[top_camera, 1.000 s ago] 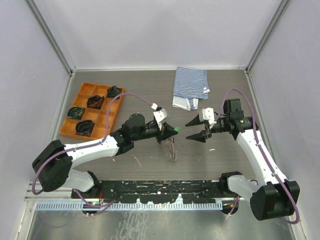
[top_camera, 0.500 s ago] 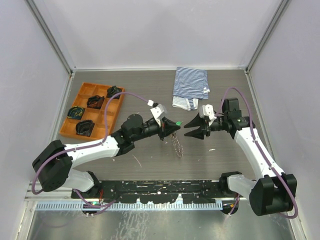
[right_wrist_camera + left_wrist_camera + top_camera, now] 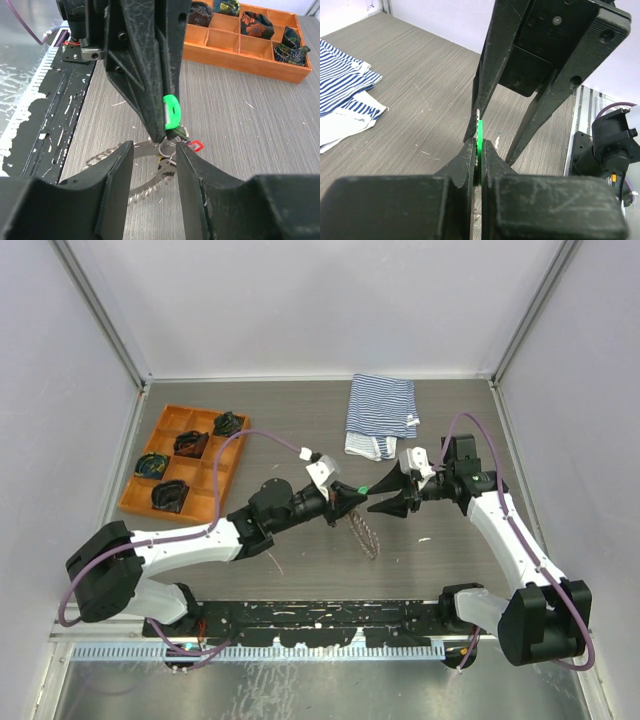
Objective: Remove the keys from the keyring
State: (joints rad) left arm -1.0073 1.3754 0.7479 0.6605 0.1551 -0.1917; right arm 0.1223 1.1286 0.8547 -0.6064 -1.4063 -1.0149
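Right wrist view: a small green plastic-headed key (image 3: pixel 171 111) is pinched by the closed left gripper (image 3: pixel 479 146). A small metal keyring (image 3: pixel 167 148) is flanked, ungripped, by the half-open right gripper (image 3: pixel 154 150).

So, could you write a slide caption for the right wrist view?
Left gripper pinches the green key while the open right gripper straddles the ring and chain hanging below it.
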